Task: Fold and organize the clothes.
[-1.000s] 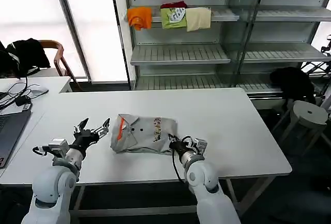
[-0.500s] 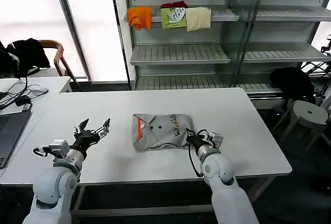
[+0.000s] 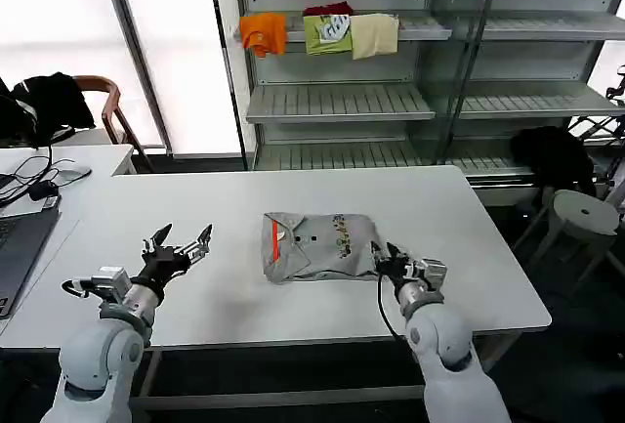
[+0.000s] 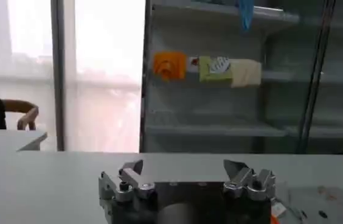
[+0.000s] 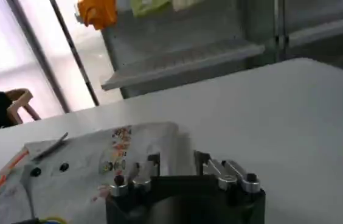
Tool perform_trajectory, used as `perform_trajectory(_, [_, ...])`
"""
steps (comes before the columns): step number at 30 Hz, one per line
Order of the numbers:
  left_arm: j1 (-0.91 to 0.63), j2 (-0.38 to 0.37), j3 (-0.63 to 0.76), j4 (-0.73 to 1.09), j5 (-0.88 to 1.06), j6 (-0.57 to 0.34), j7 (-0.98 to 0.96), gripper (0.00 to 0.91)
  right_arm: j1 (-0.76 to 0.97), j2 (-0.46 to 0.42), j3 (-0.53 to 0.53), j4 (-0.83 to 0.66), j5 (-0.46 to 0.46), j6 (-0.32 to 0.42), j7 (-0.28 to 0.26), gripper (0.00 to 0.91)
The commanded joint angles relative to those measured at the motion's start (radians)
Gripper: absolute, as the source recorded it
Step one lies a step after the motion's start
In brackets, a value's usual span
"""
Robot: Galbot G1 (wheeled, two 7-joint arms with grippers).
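Item one, the folded grey shirt (image 3: 320, 245): you have it lying flat on the white table (image 3: 146, 208), a little right of the table's middle and toward the near edge, orange-red inner collar at its left end, small multicoloured print on top.

Item two, your right gripper (image 3: 395, 262): low over the table at the shirt's near right corner, its fingers spread a little with nothing between them; in the right wrist view (image 5: 180, 173) the fingertips sit just beside the shirt's hem (image 5: 98, 164).

Item three, your left gripper (image 3: 178, 244): raised above the table, well to the left of the shirt, fingers spread wide and empty (image 4: 183, 173).

Item four, surroundings: a metal shelving rack (image 3: 342, 101) beyond the far edge, with orange (image 3: 264, 32), green (image 3: 328, 32) and cream (image 3: 374, 35) garments on an upper shelf.
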Motion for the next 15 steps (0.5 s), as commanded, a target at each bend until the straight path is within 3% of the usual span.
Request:
perform_trajectory(1, [0.021,0.011,0.003,0.013,-0.014,-0.078,0.006,0.907,-0.233,-0.1,0.148,0.253,-0.318,0.041,-0.126,0.907])
perform_trajectory(5, [0.024,0.008,0.009,0.029,-0.013,-0.082,0.003,0.907,-0.261,-0.127,0.18,0.254,-0.295,0.03,-0.152,0.907])
perform_trajectory(6, [0.026,0.006,0.01,0.029,-0.013,-0.082,0.003,0.907,-0.262,-0.132,0.196,0.252,-0.294,0.023,-0.204,0.907])
perform_trajectory(9, [0.035,0.002,0.012,0.028,-0.012,-0.085,0.003,0.907,-0.265,-0.145,0.214,0.247,-0.297,0.025,-0.261,0.907])
perform_trajectory(15, [0.054,-0.005,0.012,0.037,0.02,-0.12,0.002,0.907,-0.25,-0.164,0.239,0.216,-0.311,0.048,-0.284,0.907])
